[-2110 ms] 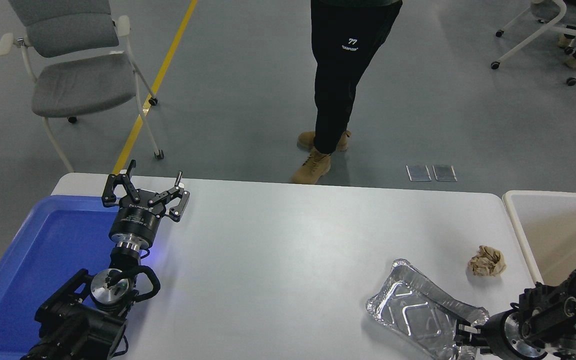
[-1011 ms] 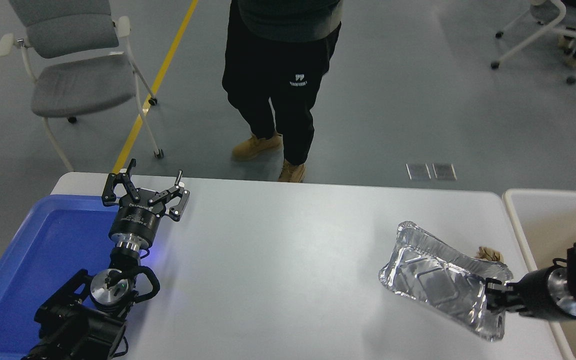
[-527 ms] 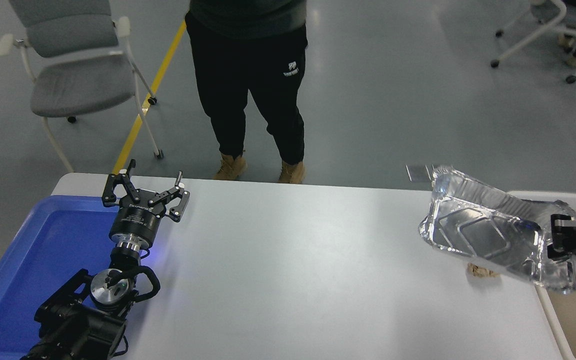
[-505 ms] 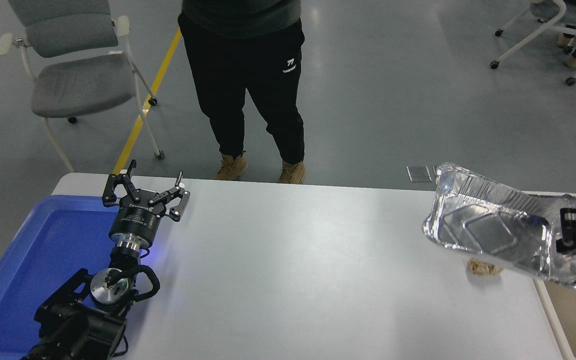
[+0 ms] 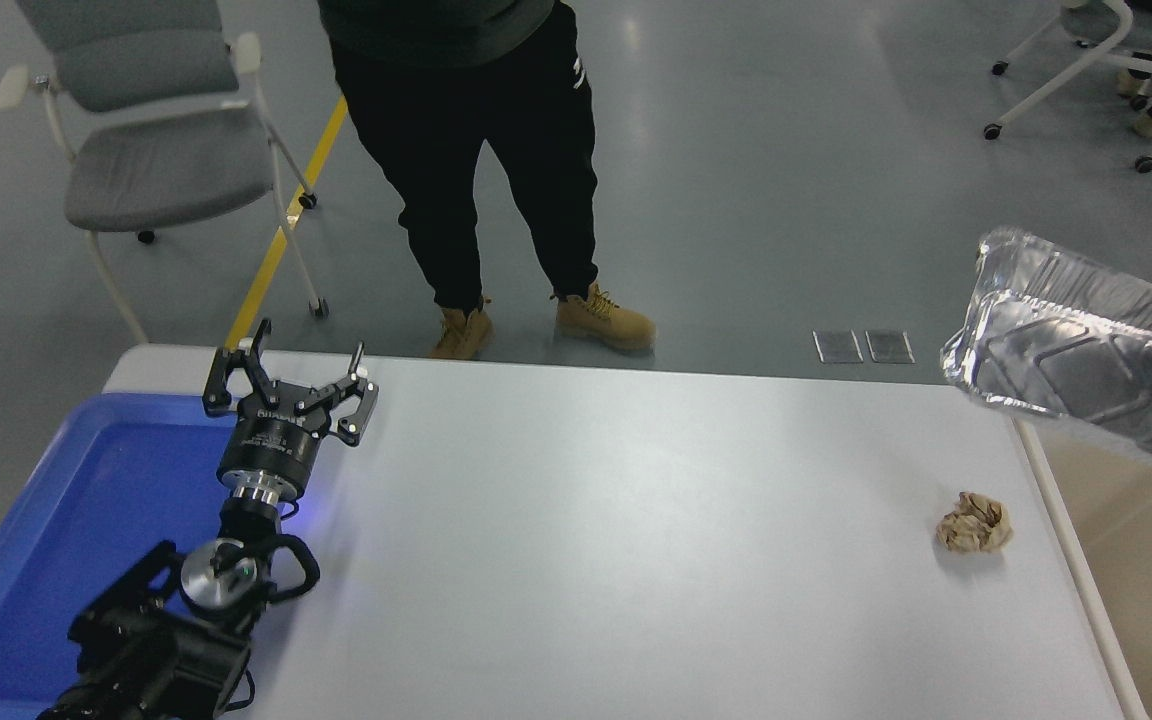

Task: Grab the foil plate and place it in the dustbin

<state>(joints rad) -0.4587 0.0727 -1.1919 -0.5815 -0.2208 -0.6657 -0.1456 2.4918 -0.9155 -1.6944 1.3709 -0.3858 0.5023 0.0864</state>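
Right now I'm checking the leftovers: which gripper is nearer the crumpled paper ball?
Cannot say for sure: only the left gripper shows, parked open far across the table from the paper ball. The right one is out of frame, past the foil plate.

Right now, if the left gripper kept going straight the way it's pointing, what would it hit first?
Nothing on the table, it seems: the left gripper points past the far edge. Beyond lie floor and a person's boots, though depth is unclear.
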